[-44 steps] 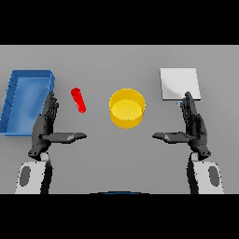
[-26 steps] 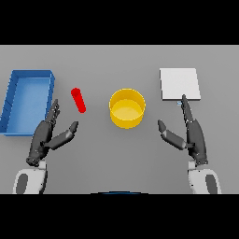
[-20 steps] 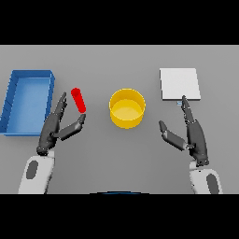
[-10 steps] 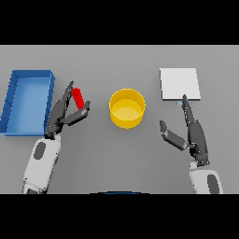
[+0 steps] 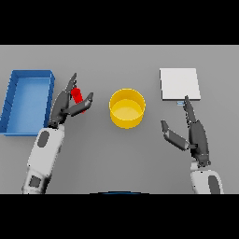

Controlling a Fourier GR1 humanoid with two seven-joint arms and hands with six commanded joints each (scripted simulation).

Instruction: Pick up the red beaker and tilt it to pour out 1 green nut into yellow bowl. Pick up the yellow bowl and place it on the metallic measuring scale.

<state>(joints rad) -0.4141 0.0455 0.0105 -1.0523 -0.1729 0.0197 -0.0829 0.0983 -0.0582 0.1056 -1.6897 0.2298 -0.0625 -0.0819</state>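
My left hand (image 5: pixel 65 103) is at the red beaker (image 5: pixel 77 97), fingers behind it and thumb in front, not clearly pinching. The beaker lies between the blue tray (image 5: pixel 28 78) and the yellow bowl (image 5: pixel 127 108). My right hand (image 5: pixel 195 133) is spread, just below the scale (image 5: pixel 179 83).

**Robot arms and hands: appearance as observed**

Both forearms were white with rounded casings, each bearing an oval grey panel. The left hand (image 5: pixel 65 103) and right hand (image 5: pixel 195 134) were dark grey to black, with slender segmented fingers and a thumb.
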